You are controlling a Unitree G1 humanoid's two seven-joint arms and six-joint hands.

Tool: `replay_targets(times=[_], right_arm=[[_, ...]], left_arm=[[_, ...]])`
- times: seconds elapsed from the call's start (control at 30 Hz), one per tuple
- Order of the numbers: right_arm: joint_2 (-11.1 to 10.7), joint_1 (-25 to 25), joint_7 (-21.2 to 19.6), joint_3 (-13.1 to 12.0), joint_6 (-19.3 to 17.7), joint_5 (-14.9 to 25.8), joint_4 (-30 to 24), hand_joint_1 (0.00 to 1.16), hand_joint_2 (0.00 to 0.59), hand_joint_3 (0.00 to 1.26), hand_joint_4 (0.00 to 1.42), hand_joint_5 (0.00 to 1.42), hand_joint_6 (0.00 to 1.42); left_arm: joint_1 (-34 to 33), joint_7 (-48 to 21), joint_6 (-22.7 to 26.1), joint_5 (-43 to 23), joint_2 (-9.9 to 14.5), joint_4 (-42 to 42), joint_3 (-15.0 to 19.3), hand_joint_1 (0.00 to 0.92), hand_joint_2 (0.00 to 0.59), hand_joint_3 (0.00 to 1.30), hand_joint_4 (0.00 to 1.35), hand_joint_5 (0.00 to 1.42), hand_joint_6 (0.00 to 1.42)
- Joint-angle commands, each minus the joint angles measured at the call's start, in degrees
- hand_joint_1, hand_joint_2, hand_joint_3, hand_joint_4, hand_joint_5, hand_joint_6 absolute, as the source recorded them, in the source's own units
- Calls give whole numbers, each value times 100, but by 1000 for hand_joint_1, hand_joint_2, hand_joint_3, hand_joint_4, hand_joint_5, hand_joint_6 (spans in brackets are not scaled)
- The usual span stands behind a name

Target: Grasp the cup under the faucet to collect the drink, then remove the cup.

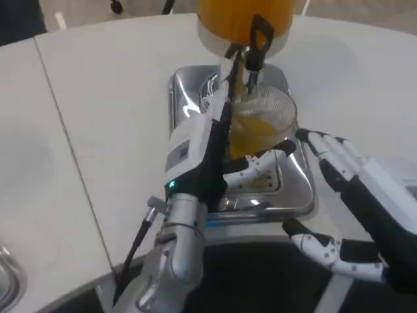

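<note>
Cup (260, 124) sits right under the faucet (253, 55) on the steel drip tray (296, 189), orange drink inside, and the left robot hand (215, 150) is open beside it. Right robot hand (345, 195) hovers just beside the tray over the bench (111, 98), fingers apart, holding nothing.

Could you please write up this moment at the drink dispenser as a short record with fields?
Dispenser: orange tank with black faucet
Cup: clear cup under the faucet, partly filled with orange drink
Tray: shiny metal drip tray beneath the cup
Left hand: left hand reaches up along the cup's left side; it is not gripping it
Right hand: right hand open beside the tray, holding nothing
Surface: white table
</note>
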Motion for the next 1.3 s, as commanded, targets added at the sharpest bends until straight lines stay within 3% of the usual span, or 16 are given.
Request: replay_targets(times=[0.03, 0.27, 0.37, 0.5, 0.63, 0.83, 0.97, 1.03, 1.2, 1.3], right_arm=[[21, -267, 28, 46, 209, -28, 260, 483, 416, 0, 0, 0, 108], [-60, -435, 23, 84, 316, -2, 492, 480, 417, 0, 0, 0, 111], [-79, -490, 35, 121, 355, 6, 552, 479, 417, 0, 0, 0, 112], [-92, -583, 45, 159, 428, 2, 622, 478, 418, 0, 0, 0, 113], [-103, -614, 98, 197, 529, 6, 633, 478, 418, 0, 0, 0, 113], [-146, -656, 194, 173, 648, 73, 596, 478, 419, 0, 0, 0, 121], [-213, -693, 198, 171, 661, 50, 545, 475, 421, 0, 0, 0, 124], [-236, -676, 232, 189, 706, 25, 546, 472, 424, 0, 0, 0, 125], [-250, -667, 262, 230, 781, 1, 556, 467, 426, 0, 0, 0, 127], [-243, -728, 239, 288, 786, 5, 622, 465, 427, 0, 0, 0, 128]], left_arm=[[-96, -84, 150, -39, -70, 354, -58, 427, 71, 25, 109, 457, 645], [-200, -22, 38, -46, -131, 605, -116, 444, 67, 179, 282, 669, 919], [-196, 63, -8, -19, -123, 632, -147, 444, 61, 232, 330, 726, 973], [-144, 93, 0, -9, -114, 636, -216, 436, 56, 241, 330, 731, 1010], [-67, 283, 78, 49, -140, 562, -250, 433, 53, 188, 264, 622, 915], [20, 597, 112, 97, -166, 507, -250, 417, 47, 264, 378, 742, 1059], [50, 933, 270, 222, -251, 544, -302, 413, 47, 393, 508, 912, 1259], [24, 1126, 346, 250, -310, 631, -301, 425, 50, 491, 635, 1043, 1407], [-27, 1844, 115, 150, -449, 924, -118, 474, 69, 877, 1084, 1399, 1424], [-11, 2015, -67, 57, -480, 1020, -17, 486, 72, 963, 1081, 1424, 1424]])
